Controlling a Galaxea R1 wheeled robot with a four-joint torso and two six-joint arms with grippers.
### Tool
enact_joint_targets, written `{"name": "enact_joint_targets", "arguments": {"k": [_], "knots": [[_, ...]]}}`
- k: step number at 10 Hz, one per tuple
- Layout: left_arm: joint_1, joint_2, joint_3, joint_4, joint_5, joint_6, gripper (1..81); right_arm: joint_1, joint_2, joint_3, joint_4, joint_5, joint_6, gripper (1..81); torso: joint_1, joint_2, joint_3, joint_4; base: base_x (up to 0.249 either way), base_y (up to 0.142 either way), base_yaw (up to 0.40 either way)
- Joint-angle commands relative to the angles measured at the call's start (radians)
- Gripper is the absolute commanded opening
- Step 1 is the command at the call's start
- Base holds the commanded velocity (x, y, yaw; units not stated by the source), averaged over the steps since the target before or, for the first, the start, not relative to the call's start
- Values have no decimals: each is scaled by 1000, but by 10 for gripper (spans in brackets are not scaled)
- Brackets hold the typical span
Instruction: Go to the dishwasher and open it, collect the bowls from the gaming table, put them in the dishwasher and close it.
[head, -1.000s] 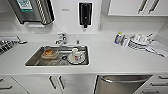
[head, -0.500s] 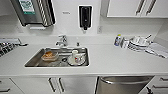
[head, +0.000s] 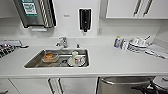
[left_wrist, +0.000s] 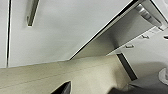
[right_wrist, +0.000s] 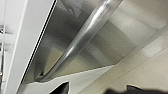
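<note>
The dishwasher (head: 125, 86) sits under the counter at the lower right, with a brushed-steel front and a bar handle (head: 127, 80) along its top edge. My right gripper (head: 144, 88) shows as dark parts just in front of that handle. In the right wrist view the handle (right_wrist: 82, 42) runs close and large across the steel front, and the right gripper (right_wrist: 92, 91) has its dark tips apart with nothing between them. The left gripper (left_wrist: 87, 91) hangs over beige floor beside white cabinet doors (left_wrist: 57, 32), tips apart and empty. The gaming table is out of view.
A steel sink (head: 33, 62) holds used dishes and a cup. A tap (head: 62, 42) stands behind it. A bottle (head: 117, 42) and stacked crockery (head: 138, 44) sit at the counter's right. White cabinet doors (head: 75, 86) lie left of the dishwasher.
The whole head picture has shifted slightly as the camera moved. The things on the counter and in the sink have stayed where they were.
</note>
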Motion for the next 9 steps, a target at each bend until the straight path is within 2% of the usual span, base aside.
{"name": "enact_joint_targets", "arguments": {"k": [1, 4, 6, 9], "knots": [[-156, -83, 97, 16, 19, -1, 811, 130, -8, -36, 54, -62, 6, 811, -1, 1, 0, 0, 0, 0, 0], [-237, -102, 188, 1, 38, -4, 811, 151, 14, -60, 63, -79, 6, 811, 10, -16, 0, 0, 0, 0, 0], [-265, -71, 214, -2, 70, -4, 811, 190, 46, -120, 91, -143, 7, 811, 11, -16, 0, 0, 0, 0, 0], [-265, -13, 205, 0, 93, -4, 811, 280, 121, -269, 163, -246, 9, 811, 11, -16, 0, 0, 0, 0, 0]]}}
